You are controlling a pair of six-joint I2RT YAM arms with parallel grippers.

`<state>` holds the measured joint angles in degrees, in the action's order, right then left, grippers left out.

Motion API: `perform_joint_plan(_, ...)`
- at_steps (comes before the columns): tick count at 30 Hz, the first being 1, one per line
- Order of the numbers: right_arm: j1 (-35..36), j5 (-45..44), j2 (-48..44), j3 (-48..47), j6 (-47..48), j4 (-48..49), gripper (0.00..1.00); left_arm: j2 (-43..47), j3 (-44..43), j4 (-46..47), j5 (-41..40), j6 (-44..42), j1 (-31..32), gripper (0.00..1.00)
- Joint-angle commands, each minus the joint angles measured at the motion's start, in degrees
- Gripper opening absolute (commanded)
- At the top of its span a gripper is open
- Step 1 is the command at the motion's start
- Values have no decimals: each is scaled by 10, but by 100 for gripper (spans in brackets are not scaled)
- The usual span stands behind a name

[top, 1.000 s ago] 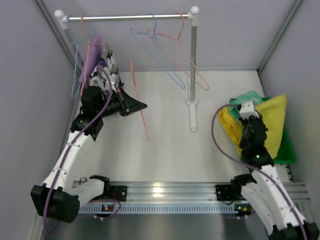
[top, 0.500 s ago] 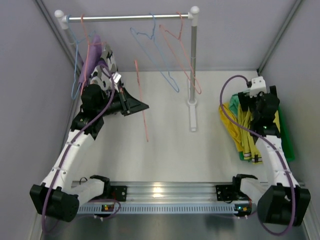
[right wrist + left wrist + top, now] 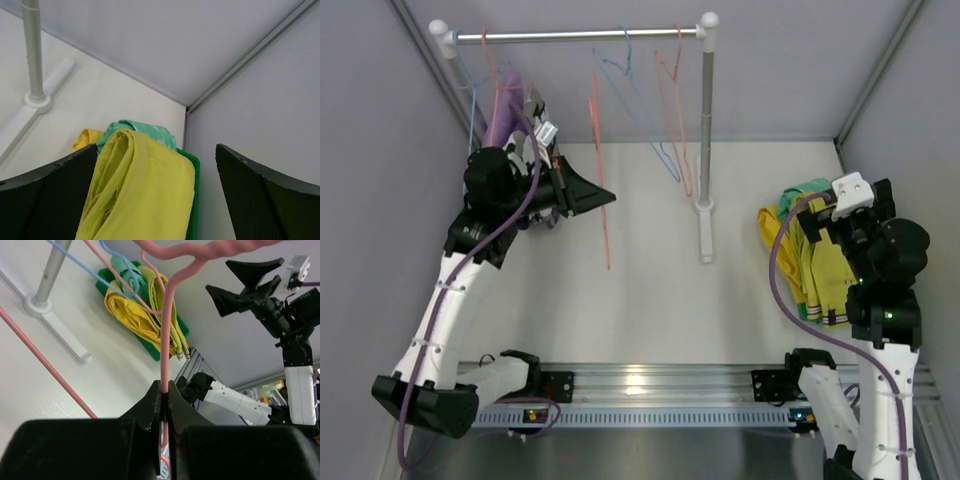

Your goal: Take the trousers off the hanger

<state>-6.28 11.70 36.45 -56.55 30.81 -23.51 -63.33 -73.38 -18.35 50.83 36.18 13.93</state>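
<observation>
The left gripper is clamped tight on the thin wire of a pink hanger, which rises from between its fingers below the rail at the back left of the table. The right gripper stands spread wide with nothing in its grasp, held high, well clear of the trousers. The olive-yellow pair lies on top, the mint green pair behind it and the bright yellow pair to its left, all heaped on a green bin at the table's right edge.

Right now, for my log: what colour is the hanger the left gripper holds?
The hanger is pink; left wrist view shows it best.
</observation>
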Motion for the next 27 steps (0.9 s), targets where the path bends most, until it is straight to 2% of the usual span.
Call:
perform_joint_plan(1,-3,53,8,-51,-15,-67,99,-27,-57,8,-19,-4,1,0)
perform_joint_plan(4,-3,65,21,-80,-41,-70,99,-54,-98,-13,-49,9,0,0)
perform_joint_plan(11,-3,86,59,-138,-116,-73,99,-152,-213,-16,-48,9,0,0)
perform_joint_plan(19,-3,91,78,-175,-151,-79,100,-258,-334,-5,-60,53,-19,0)
perform_joint_plan(22,-3,90,75,-176,-160,-79,99,-288,-344,19,-64,95,-41,0)
perform_joint_plan(27,-3,88,76,-179,-171,-76,99,-326,-367,39,-63,110,-57,0)
